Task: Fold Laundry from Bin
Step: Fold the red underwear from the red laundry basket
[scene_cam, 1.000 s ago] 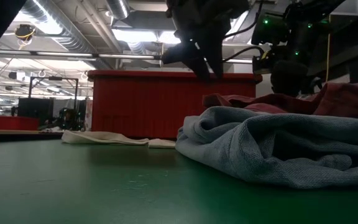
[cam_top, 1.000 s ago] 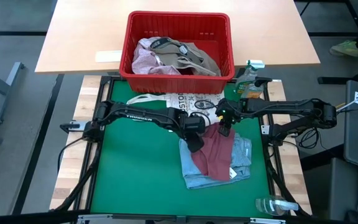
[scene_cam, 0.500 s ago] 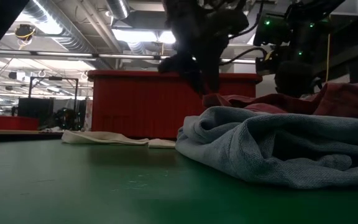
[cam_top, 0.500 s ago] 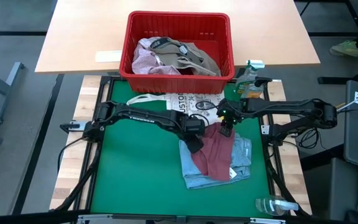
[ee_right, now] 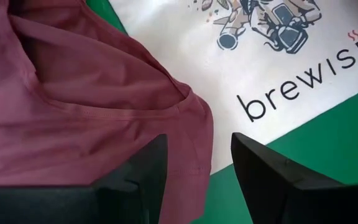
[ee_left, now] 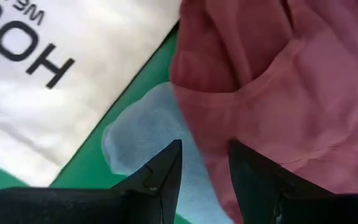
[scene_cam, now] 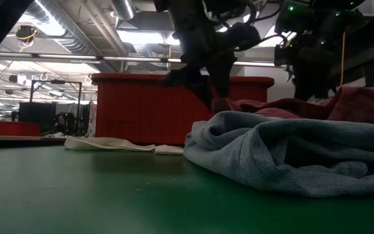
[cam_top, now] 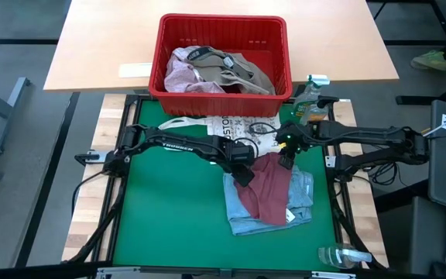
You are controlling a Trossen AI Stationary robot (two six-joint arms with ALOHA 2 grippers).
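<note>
The red bin (cam_top: 223, 27) stands at the far edge and holds pink and khaki-grey laundry (cam_top: 215, 71). On the green mat a maroon garment (cam_top: 268, 186) lies on top of a light blue one (cam_top: 246, 221). My left gripper (cam_top: 242, 175) (ee_left: 204, 163) is open and points down. It hangs just over the maroon garment's left edge (ee_left: 191, 112), where the blue cloth (ee_left: 135, 140) shows. My right gripper (cam_top: 287, 160) (ee_right: 197, 152) is open over the maroon garment's far edge (ee_right: 185, 106), beside the white tote bag (ee_right: 272, 56). Whether any finger touches cloth cannot be told.
The flat white printed tote bag (cam_top: 227, 126) lies between the bin and the garments. A green spray bottle (cam_top: 310, 91) stands at the far right and a clear bottle (cam_top: 339, 256) at the near right. The mat's left half (cam_top: 169, 209) is bare green.
My left gripper has sunk toward the maroon garment's left edge and rolled about its own axis, staying open. My right gripper has drawn back a little toward the table's right edge, also open. The garments lie as before.
</note>
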